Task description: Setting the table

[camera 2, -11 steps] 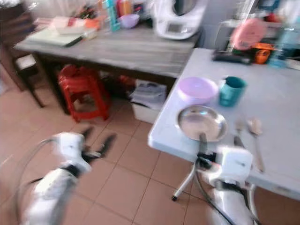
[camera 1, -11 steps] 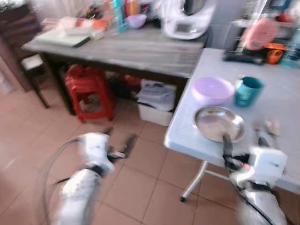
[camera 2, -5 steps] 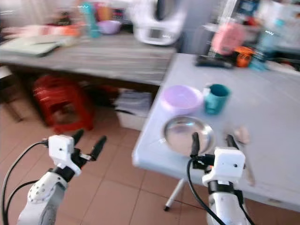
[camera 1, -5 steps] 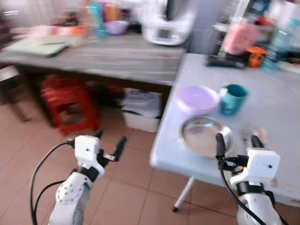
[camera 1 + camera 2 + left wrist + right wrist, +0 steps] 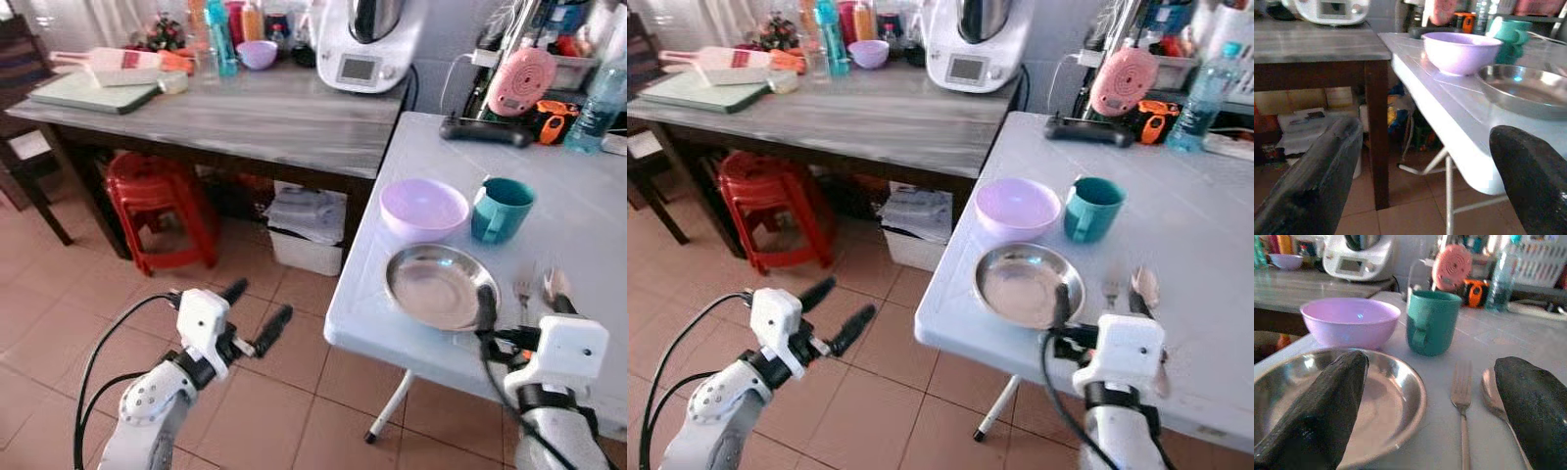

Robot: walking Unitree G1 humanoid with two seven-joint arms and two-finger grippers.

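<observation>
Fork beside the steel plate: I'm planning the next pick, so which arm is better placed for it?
Right. The right gripper hangs open over the white table edge, by the fork; the left gripper is over the floor.

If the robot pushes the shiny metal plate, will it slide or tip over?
The metal plate looks wide and shallow, so it would probably slide on the smooth white table, not tip. It sits near the table's edge, so a push that way might send it off.

Near table edge: steel plate (image 5: 1028, 284), fork (image 5: 1112, 286) and spoon (image 5: 1144, 287) lie side by side, blocking a low approach.
Behind plate: lilac bowl (image 5: 1018, 208) and teal mug (image 5: 1090, 209), just apart.
Far right of white table (image 5: 1205, 225): bare surface, open to reach.
Floor left of table: open tiles; red stool (image 5: 767, 203) and storage box (image 5: 917, 228) under wooden counter (image 5: 872, 108).
</observation>
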